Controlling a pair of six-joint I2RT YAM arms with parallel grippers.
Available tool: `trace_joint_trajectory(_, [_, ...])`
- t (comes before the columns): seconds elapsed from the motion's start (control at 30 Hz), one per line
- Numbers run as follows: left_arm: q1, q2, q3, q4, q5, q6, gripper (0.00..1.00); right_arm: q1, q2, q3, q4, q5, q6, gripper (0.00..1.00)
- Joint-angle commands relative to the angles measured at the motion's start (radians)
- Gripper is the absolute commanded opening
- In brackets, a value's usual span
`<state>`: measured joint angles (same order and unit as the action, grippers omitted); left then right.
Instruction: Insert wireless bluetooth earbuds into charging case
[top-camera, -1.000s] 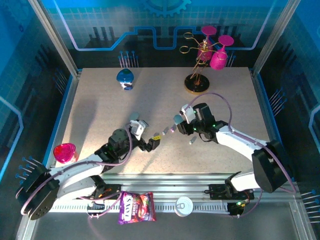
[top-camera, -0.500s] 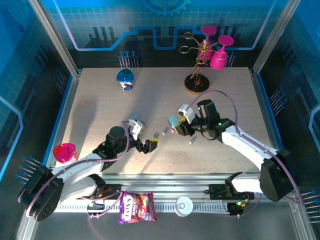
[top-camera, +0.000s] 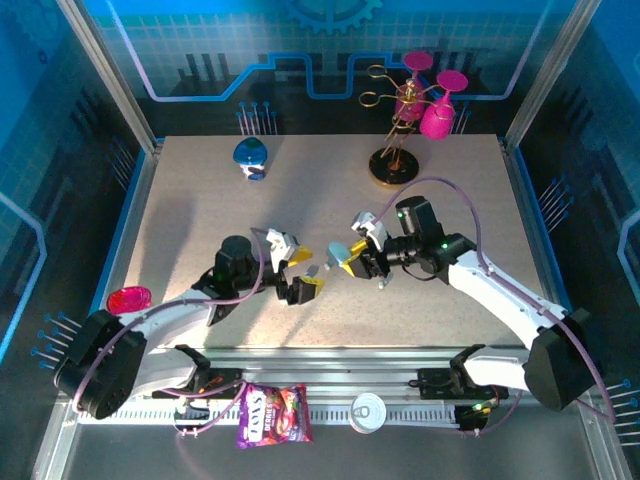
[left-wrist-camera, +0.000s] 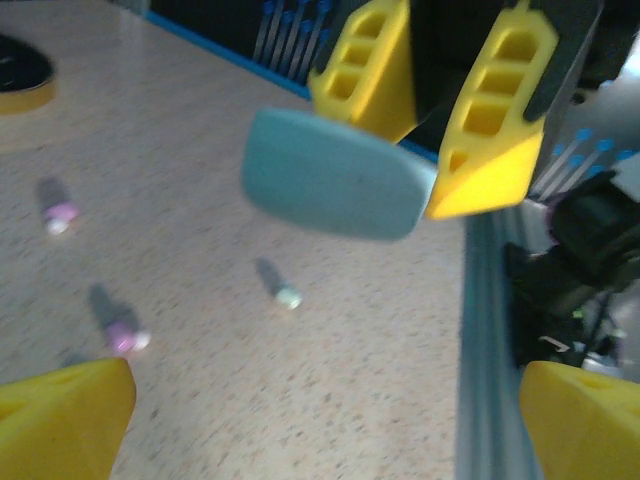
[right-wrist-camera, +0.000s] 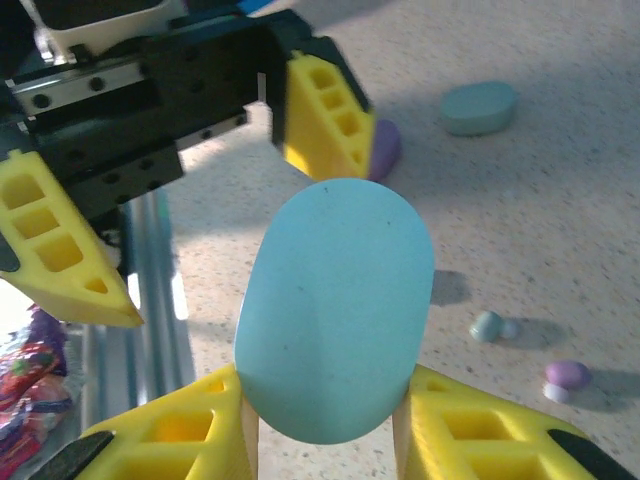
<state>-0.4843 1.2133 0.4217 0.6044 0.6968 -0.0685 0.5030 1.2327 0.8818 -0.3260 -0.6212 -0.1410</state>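
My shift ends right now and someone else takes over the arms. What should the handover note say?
Left gripper: open, empty, facing the right one.
Right gripper: shut on the pale blue case, held above the table; the case looks closed.
On the table: whitish earbud, near lilac earbud, far lilac earbud, and a second case.
Done: one case is lifted, between the arms.
Left: open the case and seat the earbuds; none is seen in a case yet.

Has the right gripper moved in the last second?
Yes. The right gripper has shifted left and nearer, away from the gold stand, toward the left gripper.
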Motion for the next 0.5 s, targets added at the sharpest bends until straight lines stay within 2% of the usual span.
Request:
trace_joint_trajectory(0.0, [0.006,0.031,0.065,-0.043,0.173,0.026,0.97,0.022,-0.022,0.032,-0.038,-0.092,-0.027,0.34])
trace_joint_trajectory(0.2, [0.000,0.049,0.108,-0.065,0.265,0.011,0.89,0.048,0.003,0.057,-0.084,-0.121,-0.059,0.35])
trace_joint_trajectory(0.47, [-0.042,0.048,0.173,-0.215,0.328,0.077,0.74,0.068,0.017,0.065,-0.087,-0.138,-0.073,0.35])
